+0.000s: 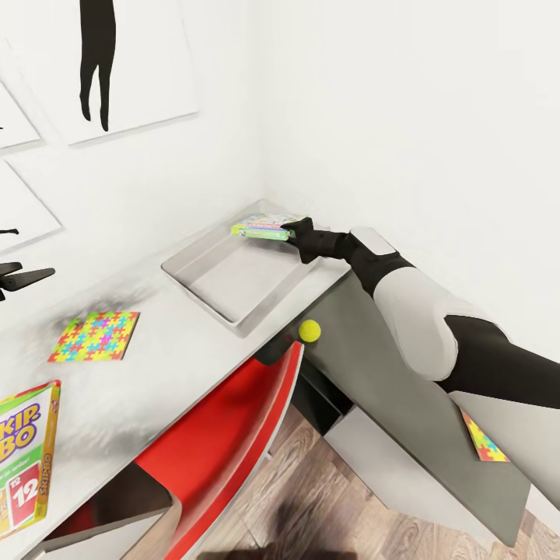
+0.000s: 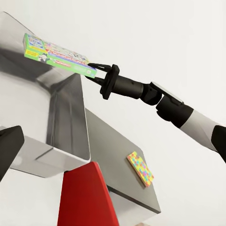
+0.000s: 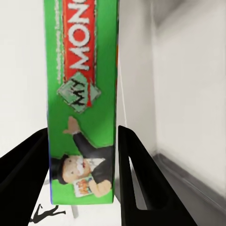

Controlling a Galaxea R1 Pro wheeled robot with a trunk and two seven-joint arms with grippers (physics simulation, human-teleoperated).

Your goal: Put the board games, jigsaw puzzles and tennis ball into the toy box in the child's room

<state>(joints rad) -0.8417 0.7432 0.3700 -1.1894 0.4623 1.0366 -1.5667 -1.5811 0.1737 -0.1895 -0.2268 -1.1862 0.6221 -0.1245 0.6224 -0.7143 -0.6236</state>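
Note:
My right gripper [image 1: 294, 232] is shut on the green-edged board game [image 1: 263, 226], holding it roughly level just above the far corner of the light grey toy box [image 1: 204, 263]. The left wrist view shows that board game [image 2: 56, 54] in the right gripper [image 2: 94, 70] over the toy box [image 2: 66, 117]. In the right wrist view, fingers [image 3: 141, 183] flank the game's green edge [image 3: 82, 94]. The tennis ball [image 1: 309, 330] lies by the tray's near corner. One jigsaw puzzle [image 1: 95, 336] lies on the table [image 1: 171, 365], another [image 1: 484, 442] on the dark cabinet section. The SKIP-BO game [image 1: 27, 467] lies near left. My left gripper [image 1: 37, 271] hovers open at the left edge.
A red chair [image 1: 233, 420] is tucked under the table's front edge, below the ball. White walls meet in a corner right behind the toy box. Silhouette pictures [image 1: 117, 70] hang on the left wall. Wood floor [image 1: 327, 505] shows below.

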